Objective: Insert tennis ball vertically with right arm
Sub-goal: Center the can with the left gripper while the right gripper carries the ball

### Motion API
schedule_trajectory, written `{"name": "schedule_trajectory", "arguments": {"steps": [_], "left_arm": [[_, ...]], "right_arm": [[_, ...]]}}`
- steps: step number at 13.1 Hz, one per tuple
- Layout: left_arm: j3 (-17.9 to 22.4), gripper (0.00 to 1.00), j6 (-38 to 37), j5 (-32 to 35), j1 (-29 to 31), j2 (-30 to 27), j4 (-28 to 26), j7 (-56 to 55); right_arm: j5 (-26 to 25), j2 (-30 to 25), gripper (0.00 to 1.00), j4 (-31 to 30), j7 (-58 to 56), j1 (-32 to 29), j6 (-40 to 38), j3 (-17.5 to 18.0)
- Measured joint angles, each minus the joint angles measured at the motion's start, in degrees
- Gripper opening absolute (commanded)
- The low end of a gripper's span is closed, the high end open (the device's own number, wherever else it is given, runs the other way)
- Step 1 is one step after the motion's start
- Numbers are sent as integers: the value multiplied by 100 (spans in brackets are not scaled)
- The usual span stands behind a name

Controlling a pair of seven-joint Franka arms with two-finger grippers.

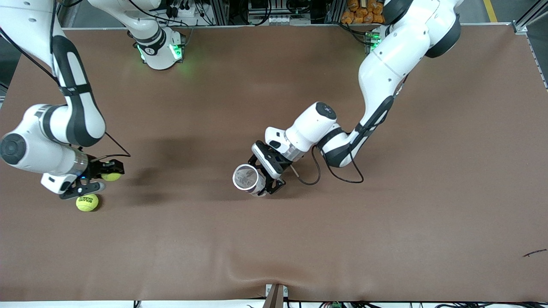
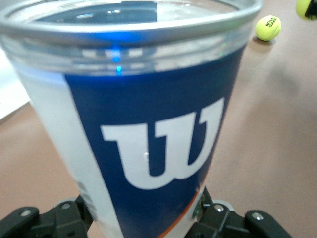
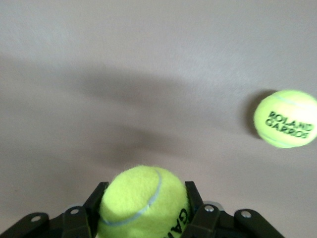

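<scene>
so, near to far
loose ball (image 1: 87, 202): lies on the table (image 1: 274, 239), at about 6 o'clock of the right gripper.
right gripper (image 1: 102, 176): hovering over the table at the right arm's end, fingers clenched on the held ball (image 1: 111, 176).
can (image 1: 248, 179): tilted, mouth up, at 3 o'clock of the held ball and well apart, clamped by the left gripper (image 1: 269, 177).
advice: probably carry the held ball over the mouth, centre it, then lower straight down before releasing.
</scene>
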Motion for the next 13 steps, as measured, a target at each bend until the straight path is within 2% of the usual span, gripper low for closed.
{"name": "schedule_trajectory", "arguments": {"steps": [2,4,6,8,11,13], "left_arm": [[7,79,334,0,-20,164,0,0],[21,80,698,1,-36,292,-6,10],[137,81,930,41,-60,369,-18,54],[233,81,1122,219,-57,439,-42,56],[253,81,1229,259,-57,479,-130,71],[273,83,1234,262,-59,480,-136,75]], "right_arm": [[34,-156,41,163,347,32,-131,69],[163,-246,40,549,1051,175,-651,229],[318,-264,39,1030,1959,502,-1028,325],[490,-236,39,1364,2836,961,-1082,358],[560,132,39,1916,4144,1708,-1028,376],[570,457,39,2217,4764,2111,-704,378]]}}
